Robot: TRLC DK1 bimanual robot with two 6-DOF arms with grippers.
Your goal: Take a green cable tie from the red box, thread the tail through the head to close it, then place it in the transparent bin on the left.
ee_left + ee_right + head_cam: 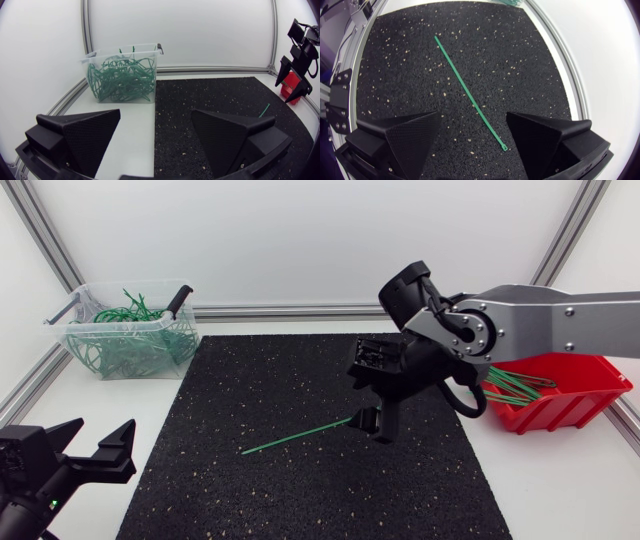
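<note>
My open right hand (pixel 474 119) hovers above the green cable tie (pixel 465 87) on the black mat (pixel 520 60); I'd descend straight, pinching near its head.

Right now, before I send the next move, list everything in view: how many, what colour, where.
table: one, white, under everything.
mat: one, black with pale specks, on the middle of the table.
transparent bin: one, clear, at the far left corner, off the mat.
ties in the bin: many, green, tangled loops.
red box: one, red, at the right, beside the mat.
ties in the red box: several, green; exact count unclear.
loose cable tie: one, green, straight and unthreaded, flat on the mat, its head end below the right gripper's fingers.
left gripper: one, black, open, at the near left, holding nothing.
right gripper: one, black, open, over the mat above the loose tie.
</note>
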